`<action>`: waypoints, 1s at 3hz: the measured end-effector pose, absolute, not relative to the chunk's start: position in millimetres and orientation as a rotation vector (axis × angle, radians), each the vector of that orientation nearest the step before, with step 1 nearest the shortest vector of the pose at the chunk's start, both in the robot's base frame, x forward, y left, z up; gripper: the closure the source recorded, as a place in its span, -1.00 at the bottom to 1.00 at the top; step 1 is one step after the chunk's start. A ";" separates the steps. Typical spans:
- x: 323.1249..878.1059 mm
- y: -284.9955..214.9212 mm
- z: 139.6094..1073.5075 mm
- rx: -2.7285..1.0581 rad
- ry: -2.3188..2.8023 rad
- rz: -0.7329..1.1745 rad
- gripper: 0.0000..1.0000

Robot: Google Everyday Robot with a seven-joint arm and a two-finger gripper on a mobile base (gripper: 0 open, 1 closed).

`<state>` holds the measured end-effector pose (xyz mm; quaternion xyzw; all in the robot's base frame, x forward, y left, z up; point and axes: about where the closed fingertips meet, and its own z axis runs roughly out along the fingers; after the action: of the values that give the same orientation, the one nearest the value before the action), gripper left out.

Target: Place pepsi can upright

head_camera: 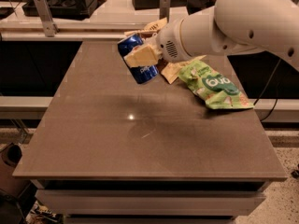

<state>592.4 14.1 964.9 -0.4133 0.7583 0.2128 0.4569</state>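
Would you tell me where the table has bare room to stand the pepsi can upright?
The table's near half and left side, bordered by its front edge and the green chip bag, are bare. Far centre-right is crowded: the gripper holds the pepsi can tilted there.
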 end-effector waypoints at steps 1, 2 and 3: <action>594.2 25.2 963.8 -1.011 1.826 0.576 1.00; 596.5 36.9 960.1 -1.007 1.788 0.624 1.00; 597.1 46.4 953.2 -0.986 1.762 0.667 1.00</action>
<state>597.1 46.4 953.2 -0.4054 0.7242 0.2743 0.4858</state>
